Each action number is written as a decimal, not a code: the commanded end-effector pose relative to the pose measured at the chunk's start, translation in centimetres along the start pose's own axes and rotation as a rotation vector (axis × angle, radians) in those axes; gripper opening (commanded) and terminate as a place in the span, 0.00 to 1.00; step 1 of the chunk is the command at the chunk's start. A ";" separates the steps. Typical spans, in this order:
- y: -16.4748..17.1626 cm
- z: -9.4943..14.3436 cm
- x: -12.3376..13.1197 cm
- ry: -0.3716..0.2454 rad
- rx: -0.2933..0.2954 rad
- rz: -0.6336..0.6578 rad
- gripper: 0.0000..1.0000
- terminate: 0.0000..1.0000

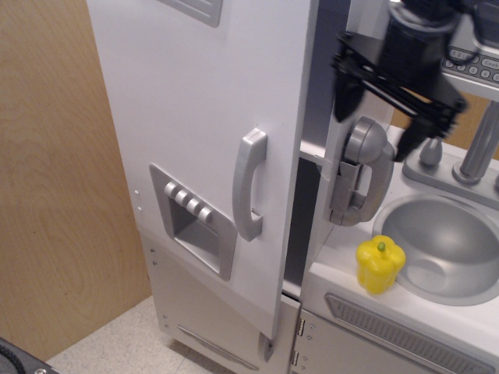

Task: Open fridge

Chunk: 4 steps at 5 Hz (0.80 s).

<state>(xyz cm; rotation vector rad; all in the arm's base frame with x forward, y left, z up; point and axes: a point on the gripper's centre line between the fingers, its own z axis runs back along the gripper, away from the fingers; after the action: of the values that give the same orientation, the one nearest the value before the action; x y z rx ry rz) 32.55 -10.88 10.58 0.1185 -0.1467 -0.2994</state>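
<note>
Beside the toy phone [360, 173], our empty, spread gripper [387, 109] should reach behind the ajar fridge door [210, 140] edge and push outward.

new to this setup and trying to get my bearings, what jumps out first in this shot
The big white fridge door fills the left and middle, ajar, with a dark gap along its right edge and a silver handle beside a grey dispenser. Top right, the black gripper hangs open above a grey toy phone. A yellow pepper sits on the counter next to the sink.
</note>
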 end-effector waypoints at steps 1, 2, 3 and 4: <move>4.2 3.5 -2.1 -0.061 0.089 -0.040 1.00 0.00; 5.6 4.1 -4.7 -0.074 0.084 -0.054 1.00 0.00; 6.8 4.3 -7.9 -0.085 0.086 -0.079 1.00 0.00; 9.3 3.9 -10.8 -0.076 0.088 -0.094 1.00 0.00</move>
<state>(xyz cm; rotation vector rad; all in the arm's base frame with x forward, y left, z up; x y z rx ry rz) 23.79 0.97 12.89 0.1886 -0.2004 -0.3919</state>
